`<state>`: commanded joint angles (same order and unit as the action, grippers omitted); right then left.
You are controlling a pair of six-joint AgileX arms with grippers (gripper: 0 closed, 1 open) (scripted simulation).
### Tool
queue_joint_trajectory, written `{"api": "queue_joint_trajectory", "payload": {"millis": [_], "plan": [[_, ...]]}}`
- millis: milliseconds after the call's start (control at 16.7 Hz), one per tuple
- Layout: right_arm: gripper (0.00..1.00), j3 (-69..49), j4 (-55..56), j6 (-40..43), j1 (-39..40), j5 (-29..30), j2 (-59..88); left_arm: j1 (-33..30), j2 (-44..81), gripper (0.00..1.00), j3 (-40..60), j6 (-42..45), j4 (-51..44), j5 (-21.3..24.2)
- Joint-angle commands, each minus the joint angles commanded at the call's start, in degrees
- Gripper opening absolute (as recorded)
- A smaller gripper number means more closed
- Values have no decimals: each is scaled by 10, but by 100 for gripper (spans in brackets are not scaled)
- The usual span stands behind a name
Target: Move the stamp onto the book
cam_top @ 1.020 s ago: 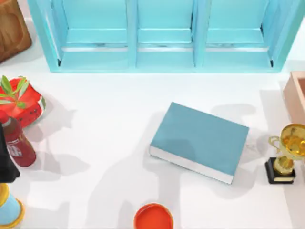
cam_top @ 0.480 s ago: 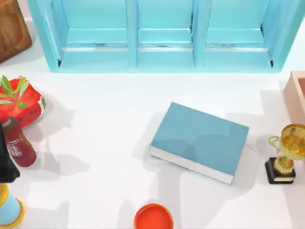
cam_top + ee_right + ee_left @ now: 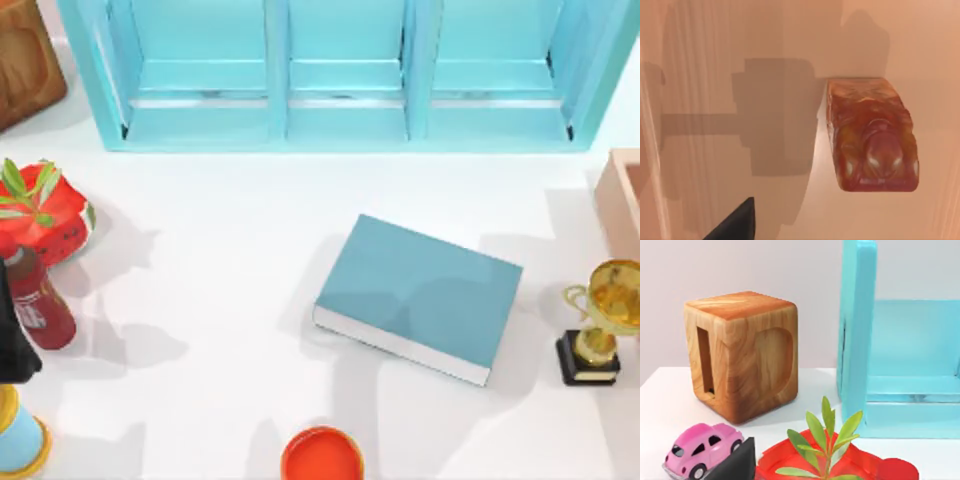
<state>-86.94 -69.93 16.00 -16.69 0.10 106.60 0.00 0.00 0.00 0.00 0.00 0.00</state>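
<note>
Light blue shelf unit (image 3: pixel 345 75) stands behind the book (image 3: pixel 420 295). The book is teal, lies flat mid-table, and has nothing on it. Peach box (image 3: pixel 622 205) is to the book's right, at the table's right edge, with a gold trophy (image 3: pixel 600 320) just in front of it. Red watermelon-pattern planter (image 3: pixel 45 212) and dark red bottle (image 3: pixel 35 300) are far left of the book. An orange-red disc (image 3: pixel 322 455) is in front of it.

The stamp (image 3: pixel 872 135) stands on a peach surface below the right gripper (image 3: pixel 735 225), apart from it and untouched. Cannot tell that gripper's grip.

Left gripper (image 3: pixel 735 462) is over by the planter, near a pink toy car (image 3: pixel 702 450). Grip cannot be told.
</note>
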Motion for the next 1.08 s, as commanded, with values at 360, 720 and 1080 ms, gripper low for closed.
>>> {"api": "queue_joint_trajectory", "payload": {"millis": [360,720,1080], "plan": [[100,24,105,8,-10,-1,81,0,0,100,0,0,0,0],[100,141,196,-5,3,0,56,0,0,100,0,0,0,0],[100,154,207,-5,2,0,54,0,0,100,0,0,0,0]]}}
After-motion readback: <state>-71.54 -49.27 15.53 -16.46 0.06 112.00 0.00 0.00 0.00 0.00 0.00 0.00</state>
